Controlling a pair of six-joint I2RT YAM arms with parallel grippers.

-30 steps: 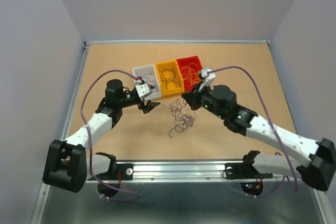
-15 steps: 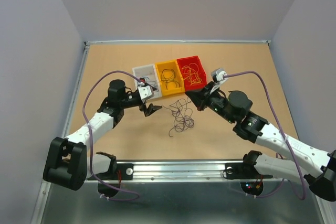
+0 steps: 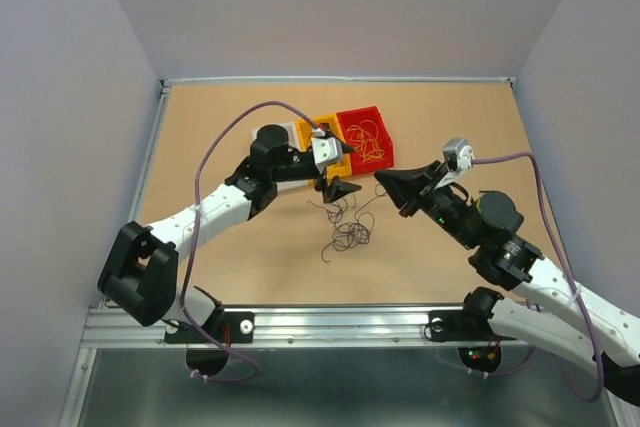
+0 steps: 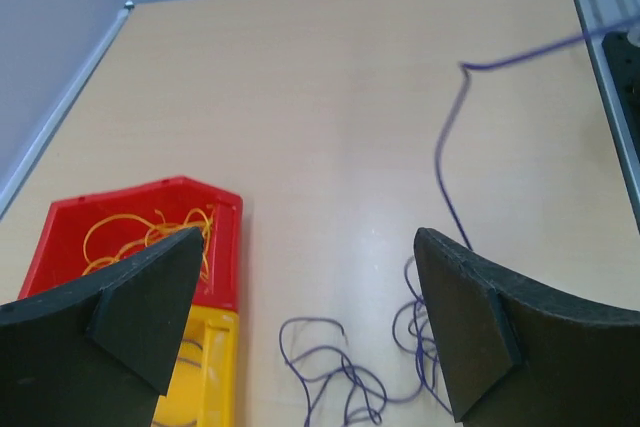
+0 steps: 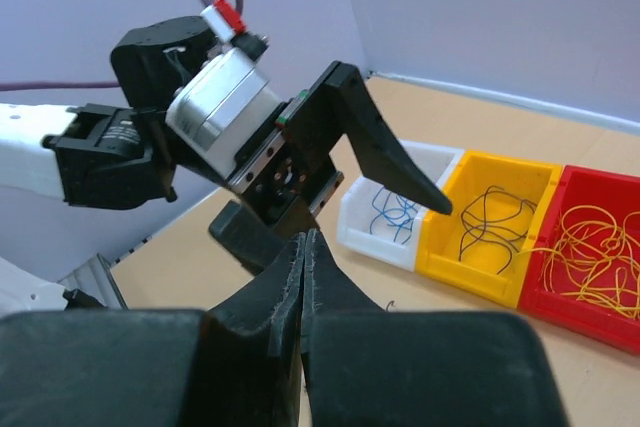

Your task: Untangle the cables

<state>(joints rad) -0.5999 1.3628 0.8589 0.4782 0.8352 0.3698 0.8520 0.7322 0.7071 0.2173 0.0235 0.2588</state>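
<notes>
Left wrist: thin, curly purple cables (image 4: 345,372), seemingly tangled.

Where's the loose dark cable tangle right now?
Top view, centre: the dark cable tangle lies in front of the yellow bin, just below the left gripper and right gripper.

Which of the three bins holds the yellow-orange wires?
The red bin, rightmost in the row; the yellow bin holds dark wires, the white bin blue wires.
</notes>
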